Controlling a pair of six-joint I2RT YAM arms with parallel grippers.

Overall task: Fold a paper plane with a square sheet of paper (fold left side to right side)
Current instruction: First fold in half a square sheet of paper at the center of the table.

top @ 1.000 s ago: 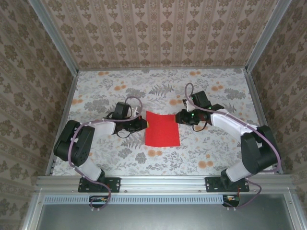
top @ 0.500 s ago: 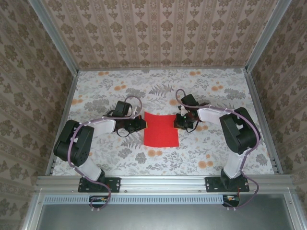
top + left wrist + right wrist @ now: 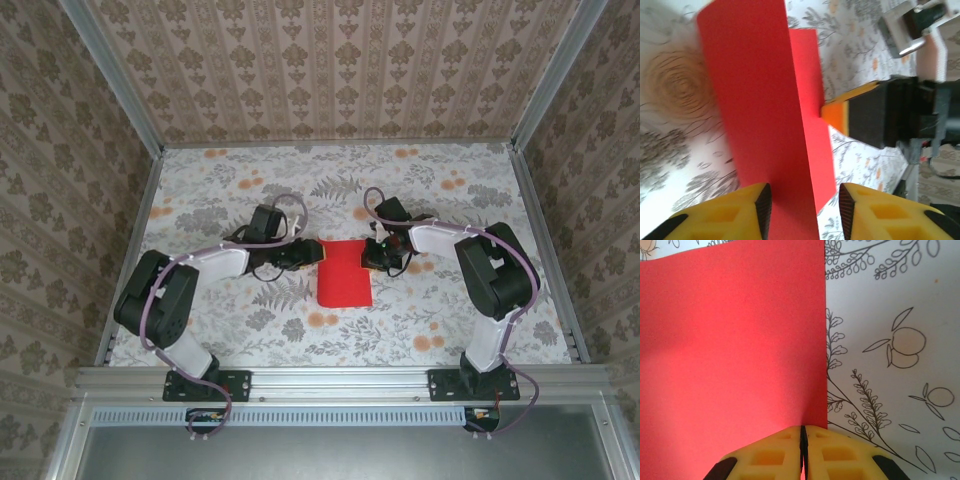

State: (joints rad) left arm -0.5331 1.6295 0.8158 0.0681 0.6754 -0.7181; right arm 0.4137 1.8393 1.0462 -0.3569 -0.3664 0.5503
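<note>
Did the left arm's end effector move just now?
Yes. The left end effector has slid right, away from the table's left rail, toward the right end effector, folding the red paper over.

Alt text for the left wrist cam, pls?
A red paper sheet, partly folded over itself, runs up from between the open yellow fingers of the left gripper. The right gripper meets the sheet's right edge, above a floral tablecloth.
</note>
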